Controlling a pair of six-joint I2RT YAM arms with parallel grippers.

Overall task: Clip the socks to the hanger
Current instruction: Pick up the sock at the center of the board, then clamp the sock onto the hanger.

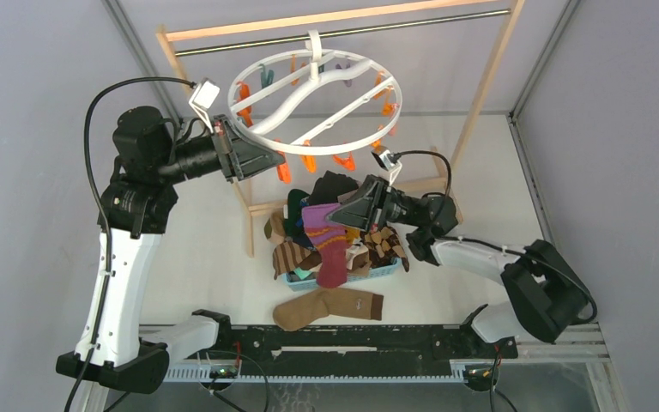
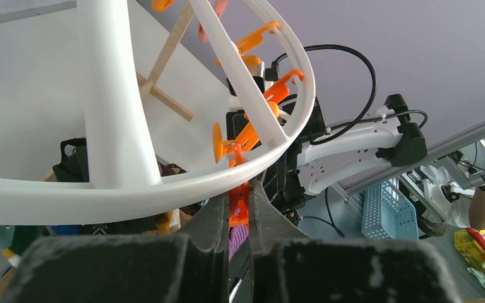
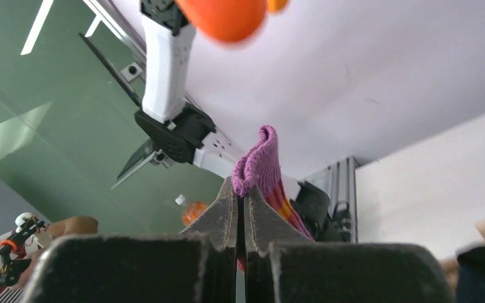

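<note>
The white ring hanger [image 1: 262, 134] hangs from the rack's rod, with orange clothespins dangling under its rim. My left gripper [image 1: 268, 163] is at the ring's near-left rim, shut on an orange clothespin [image 2: 239, 209] just below the rim [image 2: 164, 189]. My right gripper [image 1: 343, 209] is shut on the cuff of a purple striped sock [image 1: 328, 245] and holds it up above the pile of socks [image 1: 296, 253]. The cuff [image 3: 260, 158] pokes up between the jaws. The purple sock also shows under the clothespin in the left wrist view [image 2: 237, 238].
A light-blue basket [image 1: 369, 276] holds the sock pile at mid table. A brown sock [image 1: 326, 307] lies on the table in front of it. The wooden-framed rack [image 1: 489, 77] with its metal rod stands behind.
</note>
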